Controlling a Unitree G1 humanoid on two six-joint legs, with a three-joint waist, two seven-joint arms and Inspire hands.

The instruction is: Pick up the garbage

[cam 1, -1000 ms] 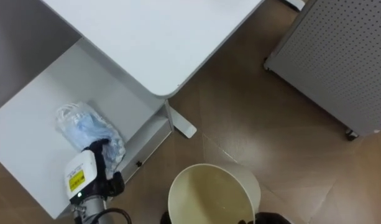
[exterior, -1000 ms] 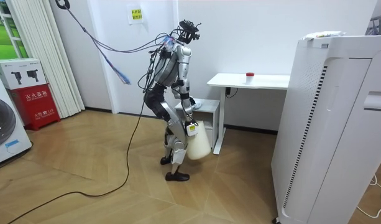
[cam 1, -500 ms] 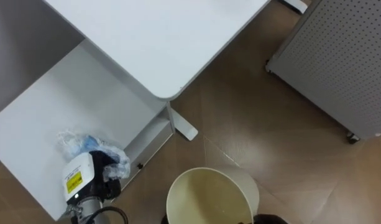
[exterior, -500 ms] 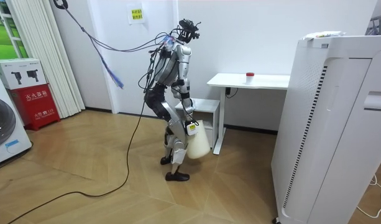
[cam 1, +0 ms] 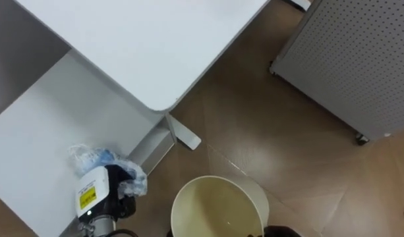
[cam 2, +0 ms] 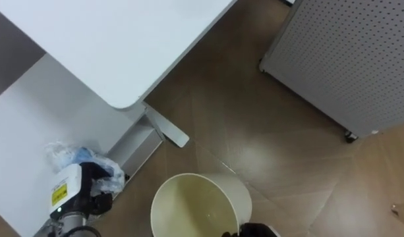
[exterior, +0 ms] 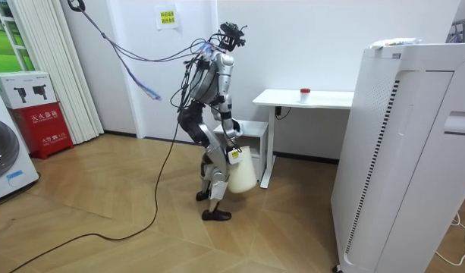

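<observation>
A crumpled clear and blue plastic bag (cam 1: 89, 158) lies near the front edge of a low white shelf (cam 1: 50, 125) beneath the desk. My left hand (cam 1: 116, 187) comes in from the lower left, its dark fingers curled into the bag. A cream waste bin (cam 1: 218, 178) hangs mouth up just right of the shelf, and nothing shows inside it. My right hand (cam 1: 281, 232) is at the bin's near rim; in the room view the right hand (exterior: 233, 155) holds the bin (exterior: 243, 171) off the floor. I stand bent forward at the desk's corner.
The white desk top (cam 1: 136, 39) overhangs the shelf, and its foot (cam 1: 185, 135) rests on the brown wood floor. A tall white perforated cabinet (cam 1: 346, 59) stands to the right. A small red object (exterior: 305, 92) sits on the desk.
My left hand's fingers have curled on the bag, scrunching it and drawing it toward the shelf's front edge. The eye view has shifted slightly.
</observation>
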